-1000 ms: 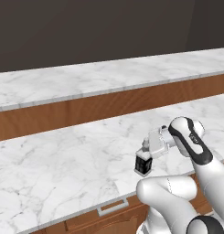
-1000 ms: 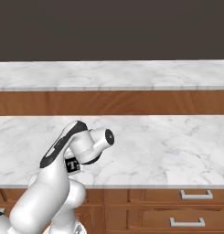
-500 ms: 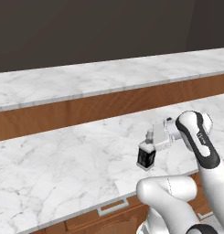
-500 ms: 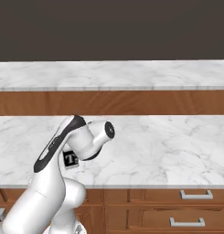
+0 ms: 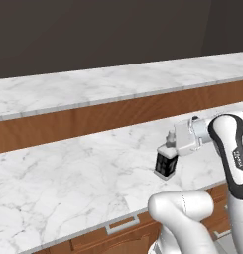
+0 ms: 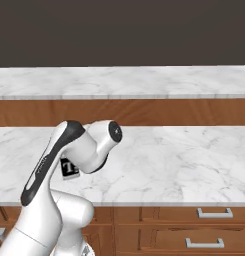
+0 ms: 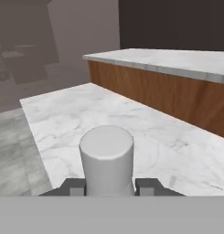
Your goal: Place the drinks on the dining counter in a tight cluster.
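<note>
Tool (image 5: 168,145) clamped on small dark sq bottle (image 5: 166,164) by cap, above near marble counter (image 5: 68,178)

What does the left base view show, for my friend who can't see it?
The robot's gripper is shut on the top of a small dark square bottle, holding it just above a white marble counter with drawers below. Behind it runs a higher marble dining counter with brown wood sides.
</note>
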